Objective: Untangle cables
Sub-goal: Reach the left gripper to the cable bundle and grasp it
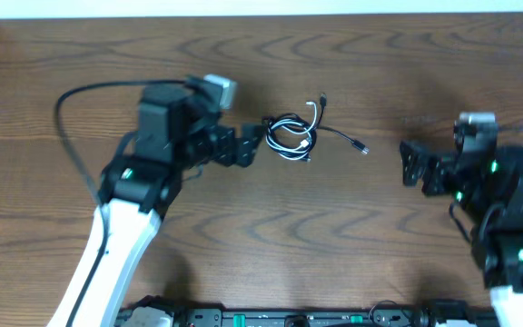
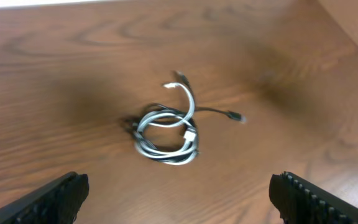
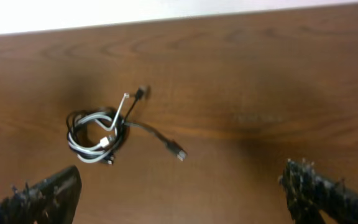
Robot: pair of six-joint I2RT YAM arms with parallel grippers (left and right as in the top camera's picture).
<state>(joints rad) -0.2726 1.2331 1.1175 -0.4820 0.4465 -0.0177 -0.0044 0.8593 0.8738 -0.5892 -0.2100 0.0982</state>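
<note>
A black cable and a white cable [image 1: 291,136] lie coiled together in one small tangle on the wooden table [image 1: 379,227]. A black end with a plug [image 1: 361,146] trails right. The tangle also shows in the left wrist view [image 2: 166,134] and the right wrist view [image 3: 97,134]. My left gripper [image 1: 254,138] is open and empty just left of the tangle; its fingers frame the bottom of the left wrist view [image 2: 179,199]. My right gripper [image 1: 410,162] is open and empty, well to the right of the cables; its fingers show at the bottom of the right wrist view [image 3: 179,196].
The table's far edge meets a white surface [image 1: 261,7] at the top. A thick black arm wire [image 1: 89,91] loops at the left behind the left arm.
</note>
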